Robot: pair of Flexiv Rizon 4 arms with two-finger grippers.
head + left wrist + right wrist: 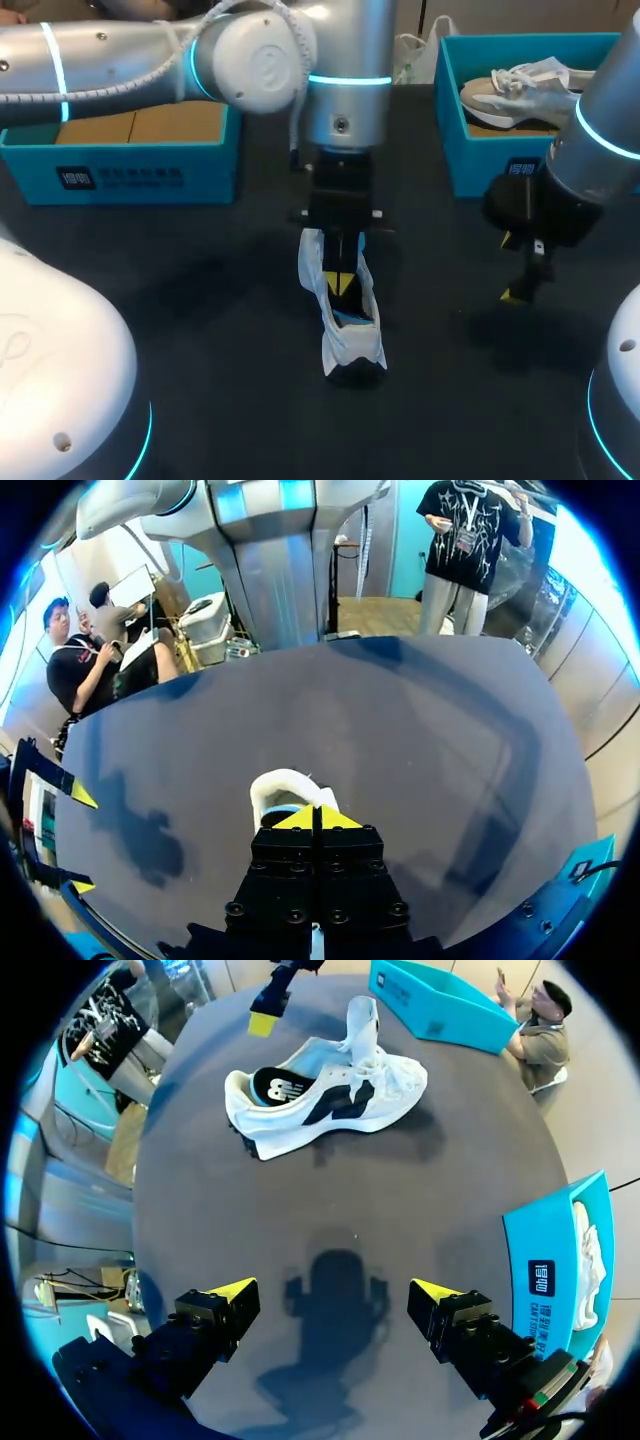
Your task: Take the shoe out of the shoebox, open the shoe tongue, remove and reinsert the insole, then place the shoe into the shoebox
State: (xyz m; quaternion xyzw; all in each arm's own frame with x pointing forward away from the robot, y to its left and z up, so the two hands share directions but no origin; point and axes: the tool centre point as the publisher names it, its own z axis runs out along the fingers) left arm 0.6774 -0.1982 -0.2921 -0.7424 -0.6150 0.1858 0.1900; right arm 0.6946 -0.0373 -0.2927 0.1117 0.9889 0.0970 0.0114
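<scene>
From above, the shoe (345,325), white with dark panels, lies on the dark table (200,300) near its middle, outside both boxes. The left gripper (342,283) points down at a slant over the shoe's opening, its yellow tips pressed together. The right gripper (515,275) hangs well to the right of the shoe, above bare table. Behind the shoe to the left stands a blue box (130,175) showing only a brown floor. Behind it to the right, a second blue box (470,150) holds another pale shoe (520,90). At the left wrist, the left gripper (318,818) shows its two fingers closed flat against each other with nothing visible between them. The shoe's white rim (283,785) curves just ahead of and under the tips. At the right wrist, the right gripper (340,1295) has its fingers spread wide, with only table and its own shadow between them. The shoe (330,1095) rests on its sole well ahead, tongue standing up and the printed insole visible inside. The left gripper's yellow tip (262,1022) sits just above the shoe's heel end.
</scene>
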